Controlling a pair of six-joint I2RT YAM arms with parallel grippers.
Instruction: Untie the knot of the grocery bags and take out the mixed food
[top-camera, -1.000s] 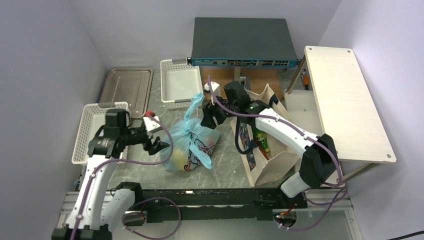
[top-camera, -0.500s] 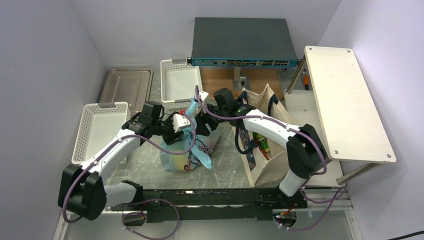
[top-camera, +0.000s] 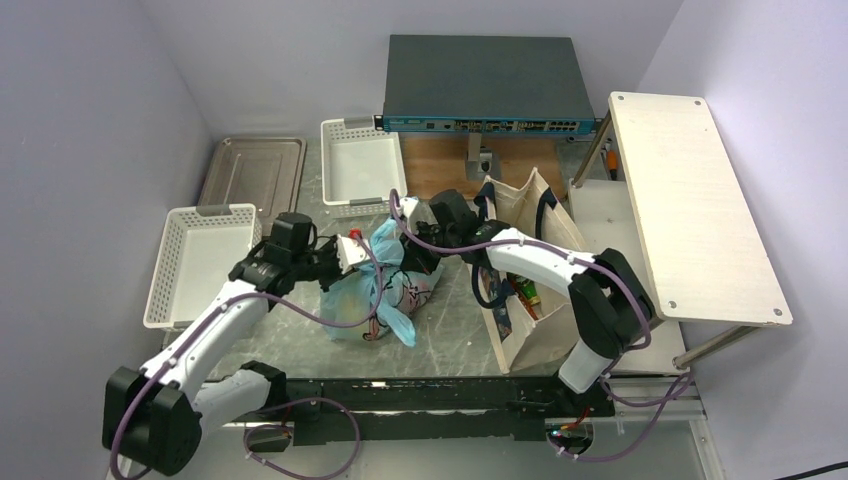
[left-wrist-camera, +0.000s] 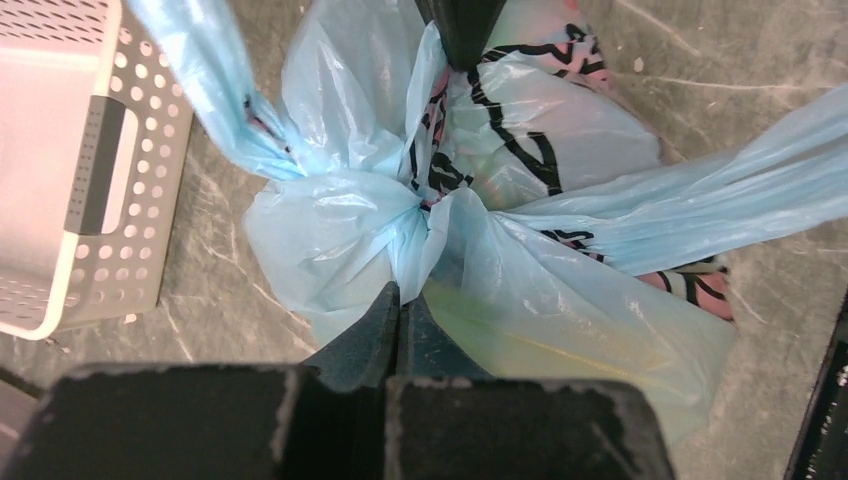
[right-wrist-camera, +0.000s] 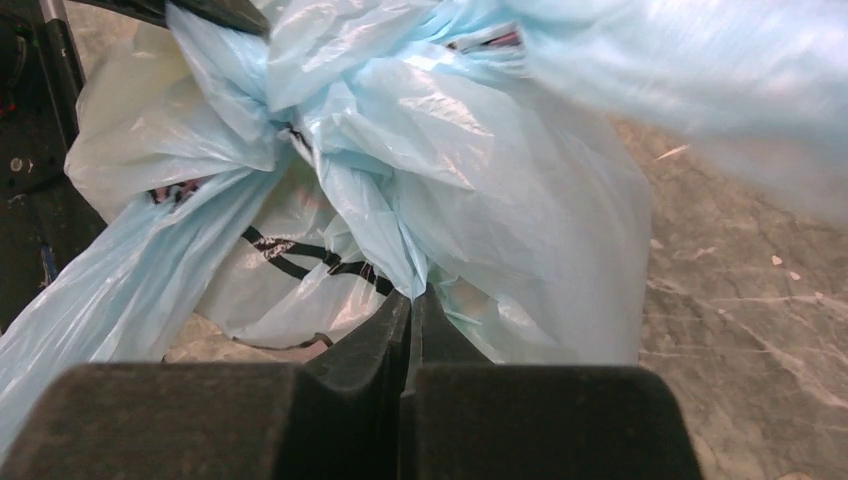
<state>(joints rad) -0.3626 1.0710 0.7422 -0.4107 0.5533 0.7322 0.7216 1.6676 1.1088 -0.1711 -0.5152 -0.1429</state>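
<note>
Two pinches now: my left gripper (left-wrist-camera: 400, 303), having swung in from the left, and my right gripper (right-wrist-camera: 412, 303) each clamp plastic of the grocery bag (top-camera: 352, 297) beside the knot (left-wrist-camera: 425, 205), mid-frame, so pulling apart can begin.

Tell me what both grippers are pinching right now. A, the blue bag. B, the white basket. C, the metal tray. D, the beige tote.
A: in the wrist views, the left gripper and the right gripper are each shut on the blue bag, pinching its plastic near the knot.
</note>
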